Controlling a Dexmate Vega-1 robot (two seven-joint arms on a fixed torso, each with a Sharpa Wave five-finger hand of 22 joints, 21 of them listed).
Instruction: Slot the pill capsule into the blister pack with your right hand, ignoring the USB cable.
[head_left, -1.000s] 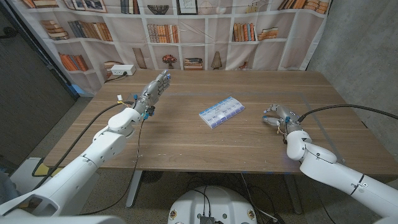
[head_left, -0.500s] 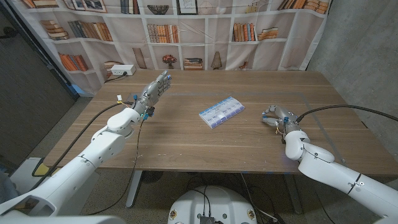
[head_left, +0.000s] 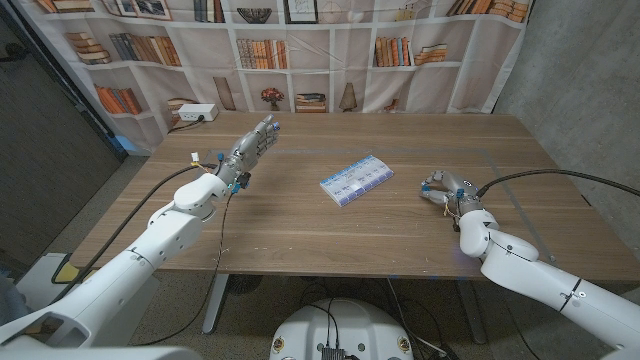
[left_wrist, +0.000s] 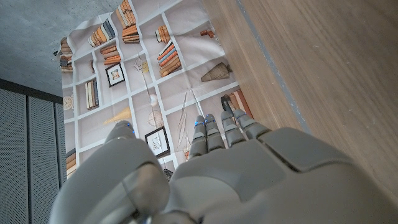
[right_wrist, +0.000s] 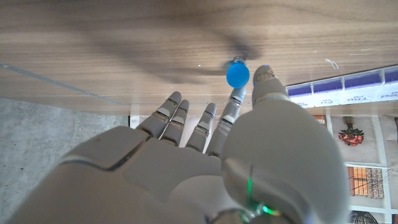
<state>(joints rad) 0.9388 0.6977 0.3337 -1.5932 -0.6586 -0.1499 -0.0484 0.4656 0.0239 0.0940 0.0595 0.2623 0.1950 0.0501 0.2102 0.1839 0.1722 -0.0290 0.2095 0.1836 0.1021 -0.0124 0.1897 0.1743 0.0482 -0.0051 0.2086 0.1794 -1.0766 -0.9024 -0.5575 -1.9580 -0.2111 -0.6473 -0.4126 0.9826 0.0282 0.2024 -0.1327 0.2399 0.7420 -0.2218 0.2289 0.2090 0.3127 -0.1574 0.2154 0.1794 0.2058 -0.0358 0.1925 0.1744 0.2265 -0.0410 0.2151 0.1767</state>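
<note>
right wrist view, blister pack (right_wrist: 348, 87) print illegible

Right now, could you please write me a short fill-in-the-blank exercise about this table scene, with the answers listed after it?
1. The capsule at the right hand's fingertips is ___ in colour.
2. The blister pack lies on the ___ table.
3. The left hand holds ___.
4. The blister pack lies between the two ___.

Missing words: blue; wooden; nothing; hands
</note>
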